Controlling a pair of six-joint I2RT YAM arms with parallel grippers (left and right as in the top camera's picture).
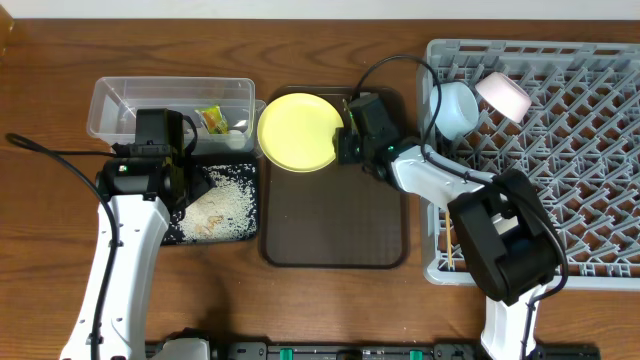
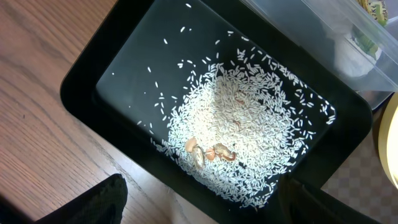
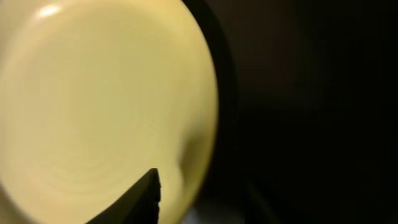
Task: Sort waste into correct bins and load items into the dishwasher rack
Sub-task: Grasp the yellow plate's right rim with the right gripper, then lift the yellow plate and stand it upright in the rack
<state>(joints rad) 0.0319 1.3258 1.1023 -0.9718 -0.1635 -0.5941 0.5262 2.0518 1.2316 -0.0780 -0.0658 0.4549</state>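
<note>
My right gripper (image 1: 345, 140) is closing on the right rim of the round yellow plate (image 1: 298, 132). The plate rests at the far left corner of the brown serving tray (image 1: 335, 235). In the right wrist view one finger (image 3: 149, 193) lies on the plate (image 3: 93, 106); the other finger is hidden. My left gripper (image 1: 180, 170) is open and empty over the black tray (image 1: 250, 170), which holds rice grains (image 2: 242, 130). The wrapper (image 1: 212, 120) lies in the clear tub (image 1: 120, 95). The light blue bowl (image 1: 455, 108) and white bowl (image 1: 503, 95) sit in the grey rack (image 1: 570, 170).
Thin wooden sticks (image 1: 450, 245) lie at the rack's left edge. A few brownish scraps (image 2: 208, 152) lie among the rice. A small white object (image 1: 237, 128) sits in the tub beside the wrapper. The right arm's base (image 1: 505, 250) stands in front of the rack's near edge.
</note>
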